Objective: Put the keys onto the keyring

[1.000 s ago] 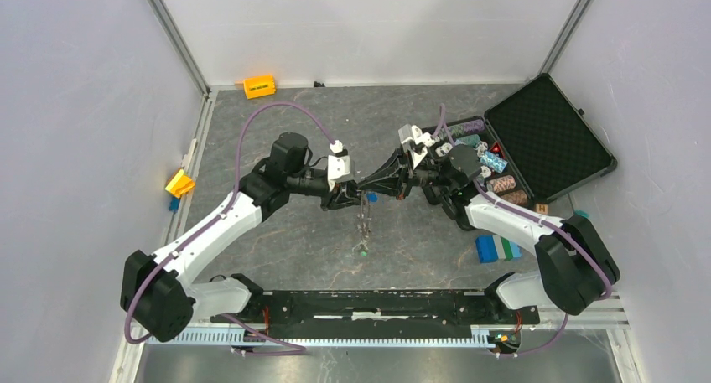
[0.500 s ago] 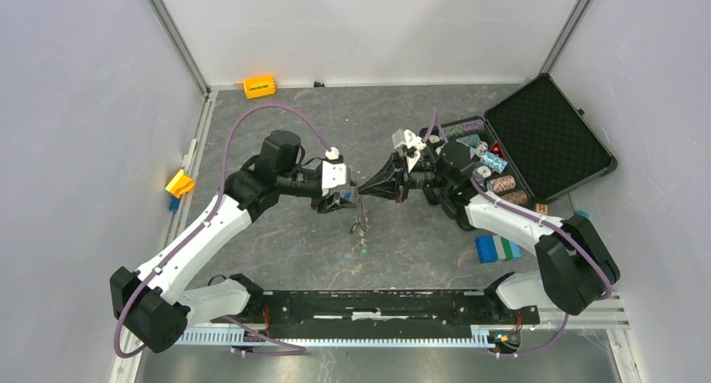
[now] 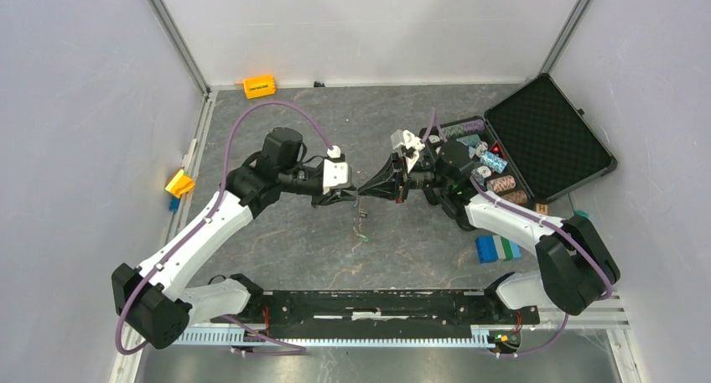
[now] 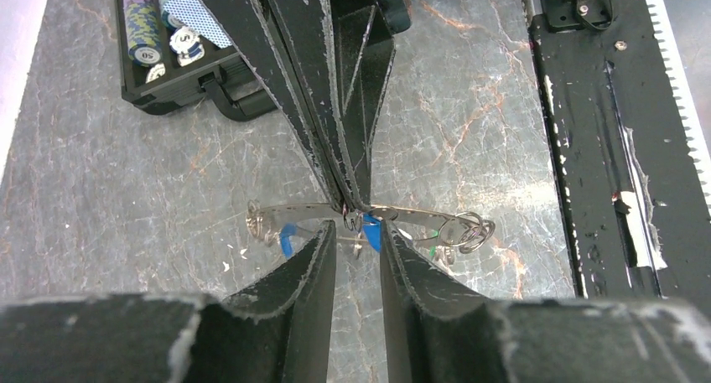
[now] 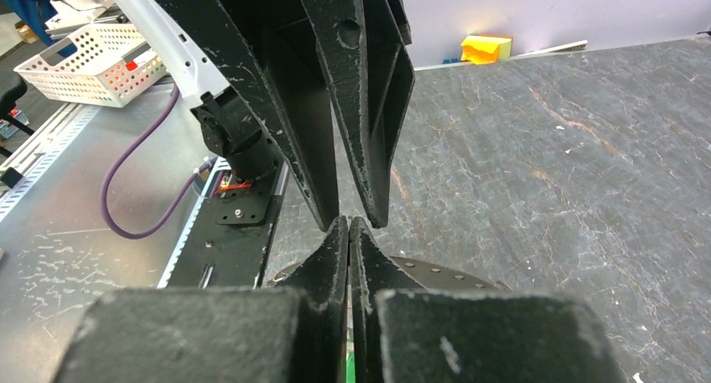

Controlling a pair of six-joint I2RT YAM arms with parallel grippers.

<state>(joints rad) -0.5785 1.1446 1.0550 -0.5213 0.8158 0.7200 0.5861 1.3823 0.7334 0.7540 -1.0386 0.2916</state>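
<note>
My right gripper [image 3: 362, 193] is shut on the top edge of the keyring [image 4: 419, 216], a thin silvery ring that hangs below it and shows edge-on in the left wrist view. Small rings [image 4: 465, 230] and a green tag [image 4: 432, 249] hang at one side of the keyring, and a blue tag [image 4: 288, 237] at the other. My left gripper [image 4: 356, 230] meets the right one tip to tip. Its jaws stand narrowly apart, with the thin keyring spanning the gap. In the right wrist view the keyring [image 5: 453, 276] lies under my pressed-together fingers [image 5: 369, 266].
An open black case [image 3: 545, 140] with stacks of striped chips [image 3: 490, 161] lies at the right. Blue, green and white blocks [image 3: 496, 247] sit near the right base. An orange block [image 3: 259, 86] and a yellow one [image 3: 179, 183] lie by the walls. The black base rail [image 3: 377, 303] runs along the front.
My left gripper closed slightly at the right gripper's tip. The right gripper stayed nearly in place with the hanging keyring.
</note>
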